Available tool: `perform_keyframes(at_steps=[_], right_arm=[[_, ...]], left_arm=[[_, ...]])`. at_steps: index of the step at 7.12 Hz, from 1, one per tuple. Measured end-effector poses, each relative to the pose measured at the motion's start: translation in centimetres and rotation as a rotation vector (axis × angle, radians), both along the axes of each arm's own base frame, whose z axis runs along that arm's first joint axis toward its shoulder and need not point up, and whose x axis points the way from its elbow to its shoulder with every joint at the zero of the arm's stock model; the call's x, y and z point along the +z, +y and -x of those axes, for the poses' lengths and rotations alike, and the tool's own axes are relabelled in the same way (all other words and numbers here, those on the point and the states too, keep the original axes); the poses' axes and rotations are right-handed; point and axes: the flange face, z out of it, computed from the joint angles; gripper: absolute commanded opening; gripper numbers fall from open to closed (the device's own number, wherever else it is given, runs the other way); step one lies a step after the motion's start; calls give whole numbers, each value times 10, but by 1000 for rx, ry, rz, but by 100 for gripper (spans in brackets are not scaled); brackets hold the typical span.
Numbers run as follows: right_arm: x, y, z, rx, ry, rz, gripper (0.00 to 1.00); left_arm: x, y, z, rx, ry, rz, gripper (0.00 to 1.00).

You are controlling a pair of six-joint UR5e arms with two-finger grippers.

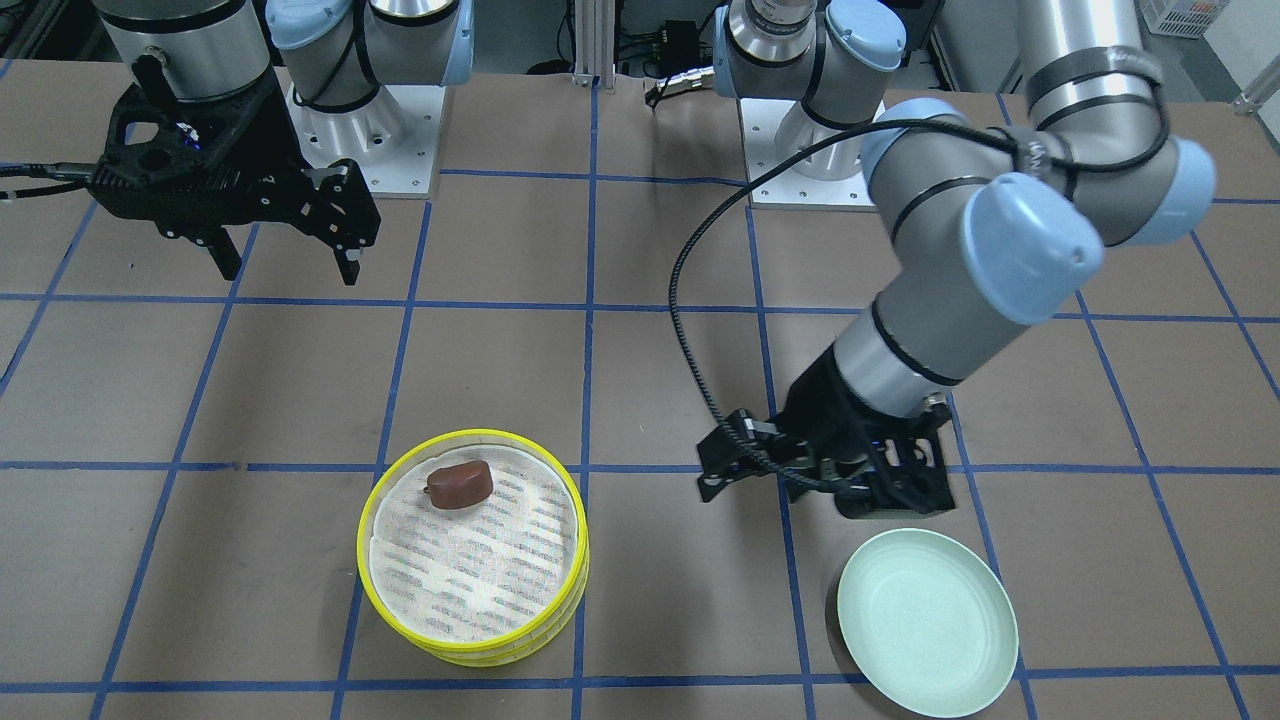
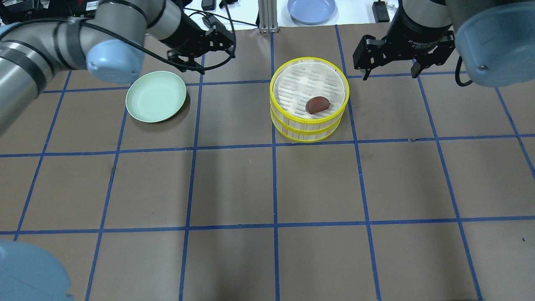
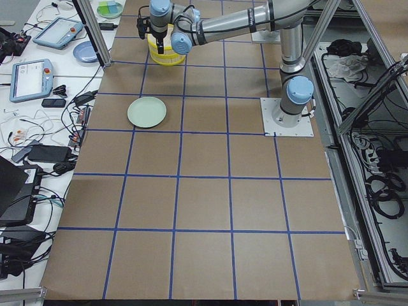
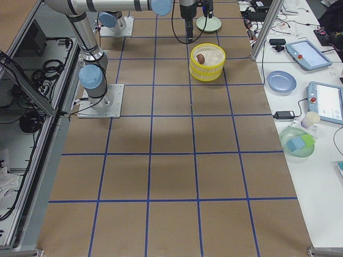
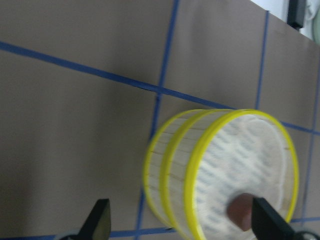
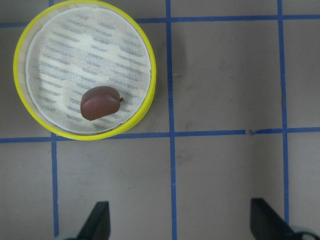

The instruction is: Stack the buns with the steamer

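**Both jaws released, brown bun lying on the steamer**

Both pairs of jaws stood spread wide and gripped nothing. The left gripper hung near the pale green plate, tilted so that its wrist camera took in the side and top of the steamer. The right gripper hovered over the table on the steamer's other side, well apart from it, fingers pointing straight down.

The steamer was round, two yellow-rimmed tiers stacked one on the other, with a white cloth liner across the top. It stood on brown paper crossed by blue tape lines, between the plate and the right gripper.

One dark reddish-brown bun lay on the liner, off centre, in the part of the circle toward the robot and its right arm. The bun was oval. Its long axis ran roughly across the table, from the robot's left to its right, and its small pointed end faced the robot's right side.
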Motion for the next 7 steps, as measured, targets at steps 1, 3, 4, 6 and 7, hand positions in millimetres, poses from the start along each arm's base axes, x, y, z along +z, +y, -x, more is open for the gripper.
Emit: perform_keyframes(at_steps=[1, 3, 4, 6, 7], right_arm=[[-3, -2, 0, 1, -4, -5, 100], [-5, -3, -2, 6, -12, -8, 100], [-4, -3, -3, 8, -24, -5, 100], [-7, -5, -4, 13, -28, -11, 100], [-8, -5, -4, 13, -27, -13, 100]], left_arm=[[23, 12, -38, -18, -100, -46, 100], [60, 45, -98, -5, -254, -133, 100], [79, 62, -114, 1, -304, -148, 100], [99, 83, -116, -7, -384, -151, 100], [104, 88, -102, -25, -377, -138, 100]])
